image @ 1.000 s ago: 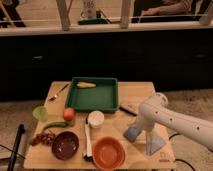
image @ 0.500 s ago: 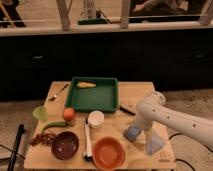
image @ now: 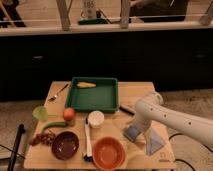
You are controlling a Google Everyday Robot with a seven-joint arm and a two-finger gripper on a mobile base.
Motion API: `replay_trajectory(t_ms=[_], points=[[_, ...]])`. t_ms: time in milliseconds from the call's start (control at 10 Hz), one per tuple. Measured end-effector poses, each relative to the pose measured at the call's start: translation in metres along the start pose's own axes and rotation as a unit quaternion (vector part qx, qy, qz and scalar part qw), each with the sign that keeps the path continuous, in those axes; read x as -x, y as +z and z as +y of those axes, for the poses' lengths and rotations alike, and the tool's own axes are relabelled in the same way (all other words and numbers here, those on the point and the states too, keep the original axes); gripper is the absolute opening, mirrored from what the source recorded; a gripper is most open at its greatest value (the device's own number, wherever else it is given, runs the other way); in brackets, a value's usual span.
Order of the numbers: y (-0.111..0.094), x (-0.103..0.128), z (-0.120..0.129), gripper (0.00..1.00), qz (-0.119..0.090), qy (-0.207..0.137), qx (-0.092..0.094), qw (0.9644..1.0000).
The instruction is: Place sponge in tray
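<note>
The dark green tray stands at the back middle of the wooden table, with a yellow banana in its far part. The small blue-grey sponge lies on the table to the right of the tray's front corner. My white arm reaches in from the right and bends down, and my gripper is right at the sponge, mostly hidden by the arm. The sponge is outside the tray.
A paler blue flat pointed piece lies right of the sponge. A white cup, an orange bowl, a maroon bowl and a white spoon stand in front of the tray. Fruit and a green cup are at the left.
The arm has barely shifted over the sponge. The sponge stays at the same spot on the table.
</note>
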Motion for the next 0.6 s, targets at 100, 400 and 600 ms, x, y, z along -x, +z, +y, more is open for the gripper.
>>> replay_trajectory(t_ms=[100, 400, 600], points=[[0.0075, 0.0009, -0.0016, 0.71, -0.006, 0.001, 0.003, 1.0], [0.0147, -0.0005, -0.0035, 0.41, -0.011, 0.002, 0.008, 0.9999], [0.0145, -0.0037, -0.0009, 0.21, -0.013, 0.002, 0.01, 0.9999]])
